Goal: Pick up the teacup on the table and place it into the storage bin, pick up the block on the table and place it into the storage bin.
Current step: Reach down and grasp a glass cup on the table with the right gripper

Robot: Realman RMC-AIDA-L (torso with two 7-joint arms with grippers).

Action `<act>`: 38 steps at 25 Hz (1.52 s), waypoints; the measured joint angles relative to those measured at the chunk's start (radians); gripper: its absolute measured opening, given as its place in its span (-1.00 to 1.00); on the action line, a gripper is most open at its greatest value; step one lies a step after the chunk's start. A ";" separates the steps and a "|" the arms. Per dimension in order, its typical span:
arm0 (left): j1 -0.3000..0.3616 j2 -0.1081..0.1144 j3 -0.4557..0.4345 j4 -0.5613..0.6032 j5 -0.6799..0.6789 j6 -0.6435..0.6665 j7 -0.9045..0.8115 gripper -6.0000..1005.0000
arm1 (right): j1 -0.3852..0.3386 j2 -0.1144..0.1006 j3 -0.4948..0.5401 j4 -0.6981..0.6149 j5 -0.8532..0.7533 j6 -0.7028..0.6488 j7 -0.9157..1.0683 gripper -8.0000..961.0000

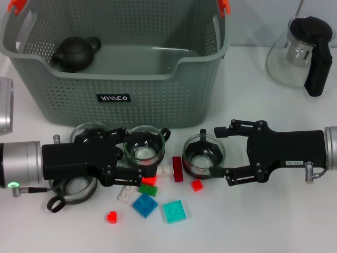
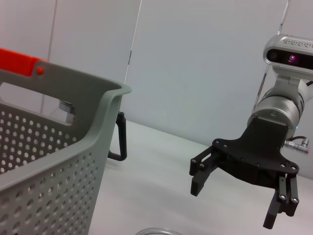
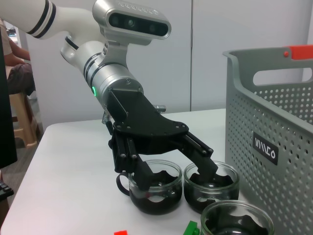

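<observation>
Several glass teacups stand in front of the grey-green storage bin (image 1: 158, 74). From above, my left gripper (image 1: 136, 155) is open with its fingers either side of the middle teacup (image 1: 145, 149). My right gripper (image 1: 215, 151) is also open and is held above and to the right of the right teacup (image 1: 204, 154). Another teacup (image 1: 78, 188) lies partly hidden under the left gripper body. Loose blocks lie in front of them: blue block (image 1: 145, 204), teal block (image 1: 173, 212), green block (image 1: 149, 188) and small red block (image 1: 111, 216). The right wrist view shows the left gripper (image 3: 176, 175) open over two teacups.
A small black teapot (image 1: 76, 52) sits inside the bin at its left. A glass teapot with a black handle (image 1: 305, 52) stands at the back right. A dark red bar (image 1: 177, 168), a small red piece (image 1: 197, 185) and white pieces (image 1: 126, 194) lie between the grippers.
</observation>
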 joint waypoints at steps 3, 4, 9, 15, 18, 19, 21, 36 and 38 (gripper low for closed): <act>0.001 0.000 0.000 0.000 0.000 0.000 0.000 0.86 | 0.000 0.000 0.000 0.000 0.000 0.000 0.000 0.93; 0.001 0.000 0.000 0.000 0.000 0.000 0.000 0.86 | 0.000 0.000 0.000 0.000 0.000 0.000 0.000 0.93; 0.002 0.000 0.000 0.000 0.001 0.002 0.000 0.86 | -0.001 0.000 0.000 0.001 0.000 0.000 0.000 0.93; 0.001 0.001 0.000 0.000 0.001 0.009 0.000 0.86 | -0.002 0.000 0.000 0.003 0.000 -0.001 -0.002 0.93; 0.002 0.003 0.000 0.000 0.000 0.011 0.000 0.86 | -0.004 -0.001 0.000 0.001 0.000 -0.004 -0.005 0.93; 0.002 0.005 0.000 0.000 0.000 0.013 -0.002 0.86 | -0.004 -0.002 0.000 0.000 0.000 -0.006 -0.007 0.93; 0.003 0.008 0.000 0.000 0.000 0.022 -0.004 0.86 | -0.005 -0.006 0.000 -0.003 0.000 -0.011 -0.008 0.93; 0.012 0.008 -0.005 0.001 -0.004 0.045 -0.005 0.86 | 0.008 -0.028 -0.174 -0.173 -0.025 -0.025 0.177 0.93; 0.012 0.008 -0.011 0.002 -0.004 0.045 -0.006 0.86 | 0.021 -0.029 -0.213 -0.192 -0.025 -0.026 0.214 0.93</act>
